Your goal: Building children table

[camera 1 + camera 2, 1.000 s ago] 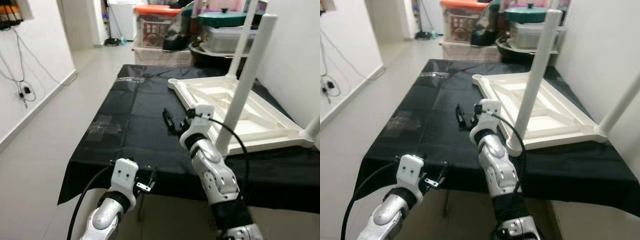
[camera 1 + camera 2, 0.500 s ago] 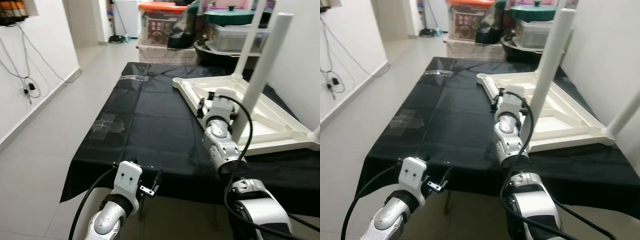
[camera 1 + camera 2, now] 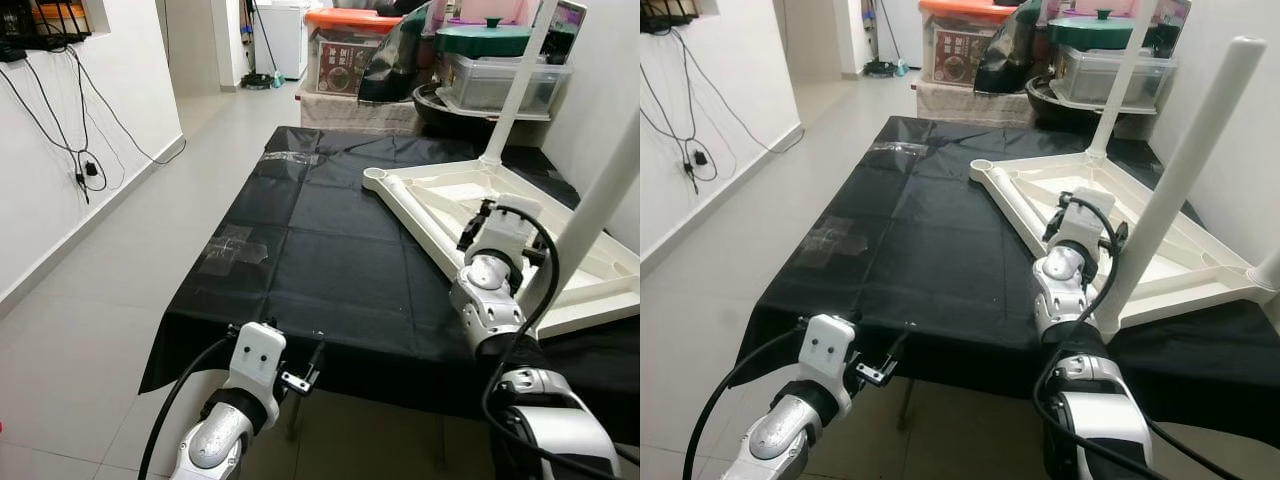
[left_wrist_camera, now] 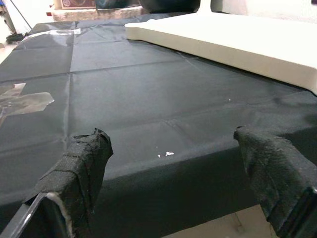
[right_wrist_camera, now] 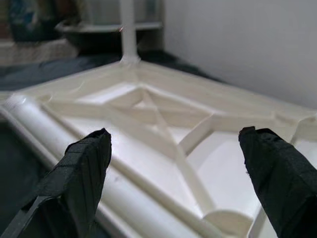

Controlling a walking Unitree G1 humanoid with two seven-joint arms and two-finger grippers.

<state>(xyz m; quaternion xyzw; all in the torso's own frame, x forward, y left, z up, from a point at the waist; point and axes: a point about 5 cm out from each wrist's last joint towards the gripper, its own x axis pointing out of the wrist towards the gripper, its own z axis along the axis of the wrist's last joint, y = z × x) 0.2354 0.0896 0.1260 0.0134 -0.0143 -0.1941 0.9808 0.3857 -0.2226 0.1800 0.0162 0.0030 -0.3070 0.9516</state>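
The white children's table top lies upside down on the black-covered surface, toward its right and far side, ribbed underside facing up. Three white legs stand on it: one at the far corner, one at the near corner close to my right arm, and a third at the right edge of my view. The corner nearest the middle of the surface shows a round socket.

My right pincer is raised over the near edge of the table top, its fingers spread wide with nothing between them, looking across the ribs toward the far leg. My left pincer hangs low just off the near edge of the surface, also spread wide and holding nothing, with its fingers pointing across the black cloth.

Patches of clear tape sit on the cloth to the left. Beyond the surface stand stacked storage boxes and a green-lidded pot. Cables trail down the white wall on the left.
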